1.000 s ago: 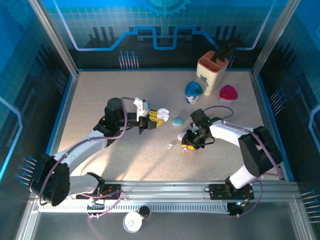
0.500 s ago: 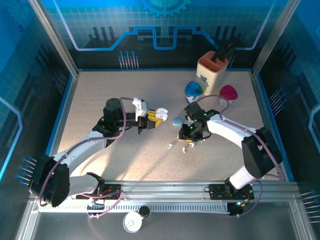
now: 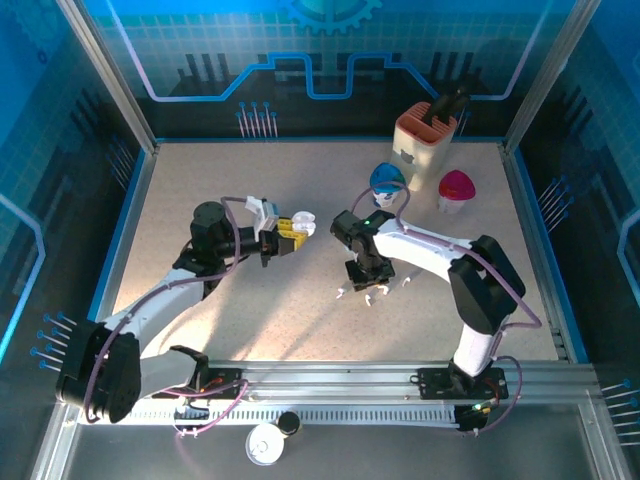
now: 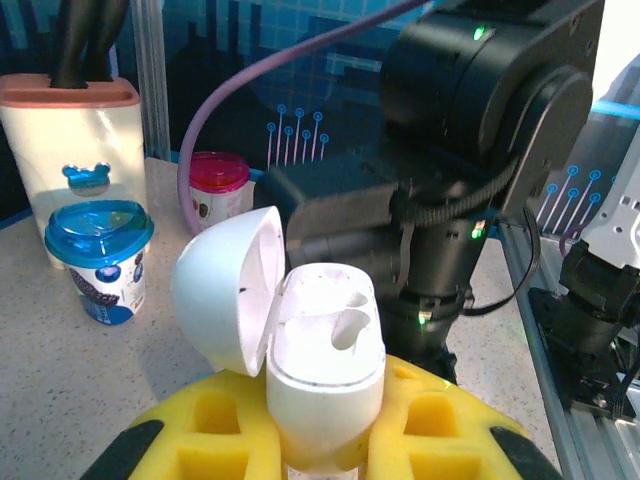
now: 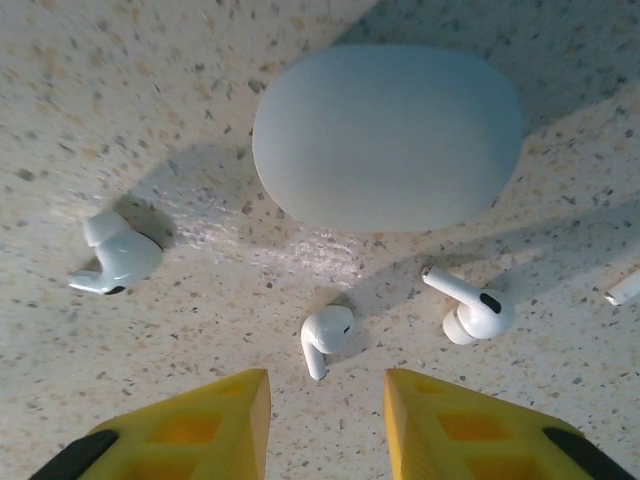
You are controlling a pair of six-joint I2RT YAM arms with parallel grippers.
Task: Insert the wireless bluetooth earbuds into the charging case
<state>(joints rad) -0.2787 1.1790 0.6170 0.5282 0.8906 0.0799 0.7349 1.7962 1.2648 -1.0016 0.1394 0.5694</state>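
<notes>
Right gripper (image 5: 327, 398) turned | speckled beige tabletop (image 3: 200, 175) | blue panel walls (image 3: 330, 50)

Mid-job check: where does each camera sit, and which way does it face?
Top external: above, behind the bases, looking down on the speckled table; both arms, left gripper, right gripper show.
Left wrist: low, facing across the table past its yellow fingers, shut on the open white charging case, toward a blue-lidded cup.
Right wrist: straight down at a closed pale pebble-shaped case and four whitish stemmed earbuds; its open yellow fingers below.
Shared: top and left wrist both show that cup and open case.
</notes>
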